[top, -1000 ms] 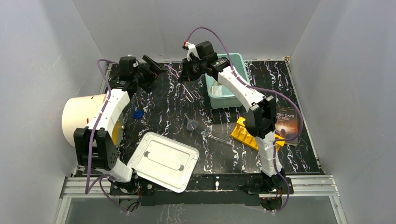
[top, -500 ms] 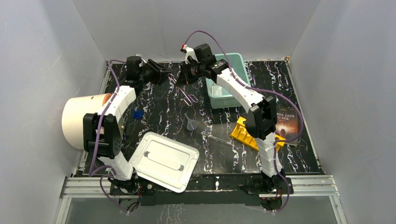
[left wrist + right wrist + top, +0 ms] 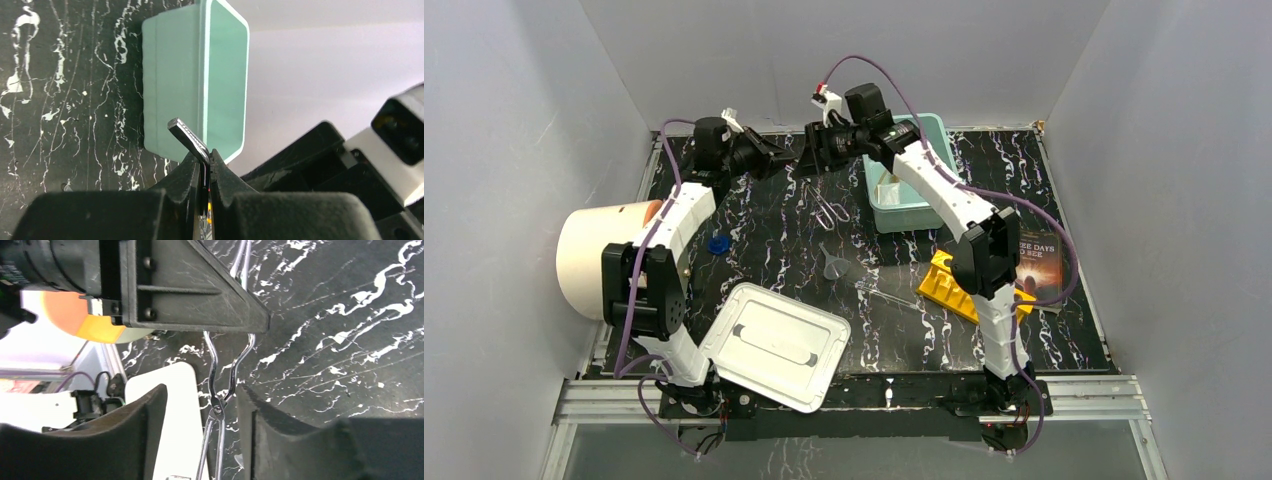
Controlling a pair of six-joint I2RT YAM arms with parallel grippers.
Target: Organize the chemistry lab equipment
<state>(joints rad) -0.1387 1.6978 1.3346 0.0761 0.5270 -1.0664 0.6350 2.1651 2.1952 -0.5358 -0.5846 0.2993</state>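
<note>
Apparently a mid-air handover is going on. The left gripper (image 3: 206, 161) is pinching one end of the metal scissors (image 3: 220, 390) tight, while the right gripper (image 3: 197, 402) is standing spread, fingers either side of the pivot and prob. not touching, though the wrist view is poor there. The scissors are hanging above the tabletop betw. both pincers, near the teal bin (image 3: 929, 128). Next, I'm judging, the right arm is needing to close its gripper on the scissors again. The left is needing to let go of the scissors.
</note>
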